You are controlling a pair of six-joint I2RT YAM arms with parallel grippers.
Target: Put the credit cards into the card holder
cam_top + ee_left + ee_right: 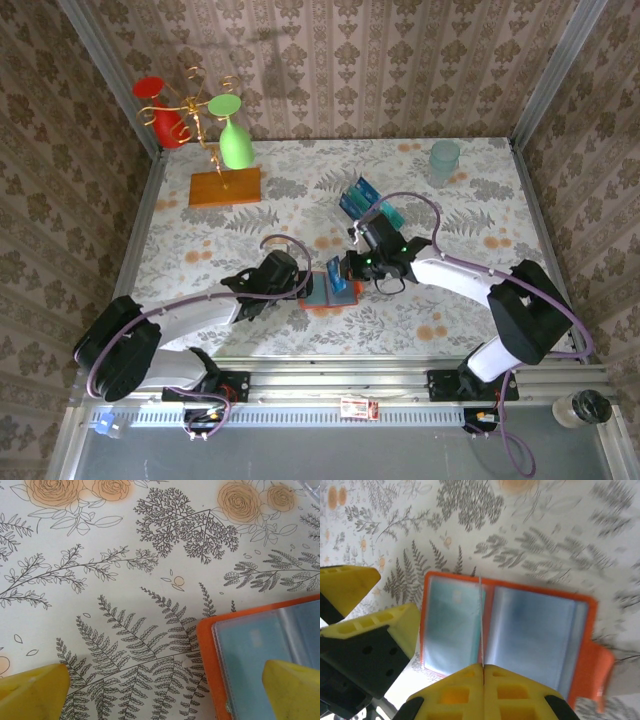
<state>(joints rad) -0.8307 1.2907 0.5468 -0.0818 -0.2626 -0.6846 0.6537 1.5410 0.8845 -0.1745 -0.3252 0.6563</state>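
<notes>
Looking at the card holder [535, 630] first: it lies opened flat on the flowery table [480, 210], near the middle and between the two arms, grey-blue sleeves facing up. The right gripper [483, 666] is clamped on one credit card [481, 620], held on edge right above the fold, so I'd say we're mid-insert. That card looks thin, glossy and light, stiff enough to push but slippery. Pinching the top edge and leaving the bottom free for the slot seems right. The sleeves look soft and will probably need pinning down. The left gripper [165, 692] is spread wide with nothing in it, one finger [295, 687] over the holder's left page, can't tell if it's touching. The remaining cards [362, 198] stand in a clear tray [388, 215] just beyond the right gripper, on the far side.
</notes>
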